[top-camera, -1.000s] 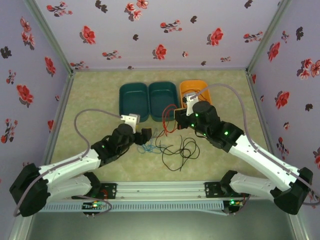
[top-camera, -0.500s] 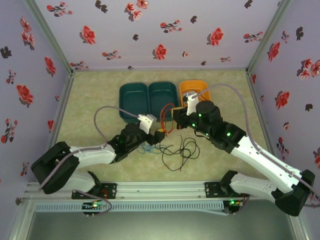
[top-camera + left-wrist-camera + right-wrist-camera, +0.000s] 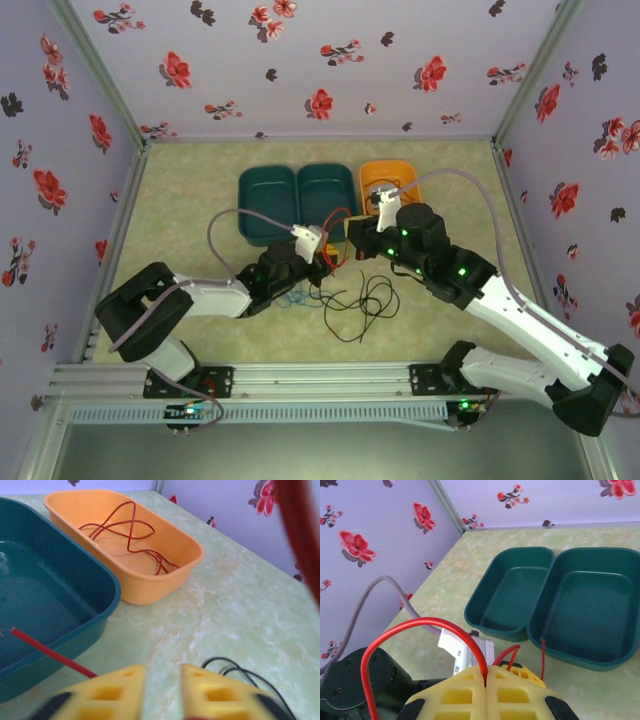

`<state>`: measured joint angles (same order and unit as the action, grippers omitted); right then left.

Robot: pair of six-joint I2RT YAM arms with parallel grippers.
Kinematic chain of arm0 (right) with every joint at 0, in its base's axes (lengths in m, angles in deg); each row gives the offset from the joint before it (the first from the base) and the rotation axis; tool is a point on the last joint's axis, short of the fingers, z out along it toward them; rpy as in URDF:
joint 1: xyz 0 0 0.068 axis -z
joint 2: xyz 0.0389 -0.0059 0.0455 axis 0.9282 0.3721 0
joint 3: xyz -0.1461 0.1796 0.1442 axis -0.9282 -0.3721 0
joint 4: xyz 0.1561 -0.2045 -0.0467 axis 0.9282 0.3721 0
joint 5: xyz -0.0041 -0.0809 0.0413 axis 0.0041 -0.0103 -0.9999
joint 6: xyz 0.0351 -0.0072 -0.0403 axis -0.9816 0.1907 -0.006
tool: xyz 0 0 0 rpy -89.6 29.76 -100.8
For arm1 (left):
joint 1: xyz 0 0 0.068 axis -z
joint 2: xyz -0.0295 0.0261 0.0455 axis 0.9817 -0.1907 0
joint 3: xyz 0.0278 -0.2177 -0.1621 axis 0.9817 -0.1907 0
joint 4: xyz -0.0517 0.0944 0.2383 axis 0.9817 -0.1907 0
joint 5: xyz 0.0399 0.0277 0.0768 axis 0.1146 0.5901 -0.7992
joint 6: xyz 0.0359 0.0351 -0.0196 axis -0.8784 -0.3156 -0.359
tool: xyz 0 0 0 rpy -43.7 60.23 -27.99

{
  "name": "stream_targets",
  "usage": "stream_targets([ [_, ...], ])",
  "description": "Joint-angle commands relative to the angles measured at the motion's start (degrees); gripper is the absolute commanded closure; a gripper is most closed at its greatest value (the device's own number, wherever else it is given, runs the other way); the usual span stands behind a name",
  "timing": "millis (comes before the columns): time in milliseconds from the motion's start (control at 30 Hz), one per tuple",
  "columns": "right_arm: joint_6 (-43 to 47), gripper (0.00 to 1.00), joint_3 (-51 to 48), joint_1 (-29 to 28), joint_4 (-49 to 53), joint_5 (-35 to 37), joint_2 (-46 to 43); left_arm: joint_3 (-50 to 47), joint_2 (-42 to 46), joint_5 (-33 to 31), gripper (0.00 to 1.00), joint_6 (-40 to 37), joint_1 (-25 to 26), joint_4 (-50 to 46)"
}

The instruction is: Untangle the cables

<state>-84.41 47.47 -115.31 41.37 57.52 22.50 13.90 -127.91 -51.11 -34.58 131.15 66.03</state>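
1. The black cable is spread in loose loops on the counter, mid-width and toward the near edge.
2. The blue cable is bunched just left of the black one, beside the left arm's wrist.
3. The left jaws are positioned low over the counter centre, just beyond the blue cable and near the teal trays' near rims. A narrow gap is seen between the yellow fingertips. Nothing is pinched. A red strand is seen running in behind the left finger, and black loops lie just ahead of the tips.
4. The right jaws are pressed fully together on the red cable, which arches up out of the seam between the pads. They are placed just right of the left jaws, by the orange tray's near rim.
5. Two teal trays are set side by side, touching, past the counter centre toward the far edge.
6. The orange tray is set just right of the teal pair. A further red cable is looped inside it.
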Motion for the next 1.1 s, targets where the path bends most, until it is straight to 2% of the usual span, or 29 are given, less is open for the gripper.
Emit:
stream_targets([
  [0, -2.0, 0.98, -0.1, -0.3, 5.8, 8.9, -2.5, 1.2, 2.0, -2.7, 0.95, 1.4, 0.3, -3.5],
  [67, -3.3, 0.97, 0.1, -0.2, 9.9, 15.8, -3.3, -0.1, 3.9, -4.1, 0.99, 2.3, 0.2, -5.0],
  [200, -6.7, 0.95, -0.6, 0.0, 16.4, 27.9, -4.1, -3.6, 8.2, -6.6, 1.00, 4.3, 0.4, -8.4],
  [467, -12.2, 0.90, -2.6, 1.4, 20.7, 35.8, -4.1, -5.9, 13.3, -12.4, 1.00, 4.2, 1.6, -16.8],
  [633, -16.1, 0.89, -4.5, 4.9, 24.2, 36.4, -4.2, -5.9, 15.4, -15.0, 1.00, 3.2, 1.8, -19.4],
  [1067, -20.7, 0.86, -11.8, 13.8, 25.4, 30.5, -3.9, -5.9, 19.6, -16.7, 1.00, 1.7, 2.1, -22.2],
])
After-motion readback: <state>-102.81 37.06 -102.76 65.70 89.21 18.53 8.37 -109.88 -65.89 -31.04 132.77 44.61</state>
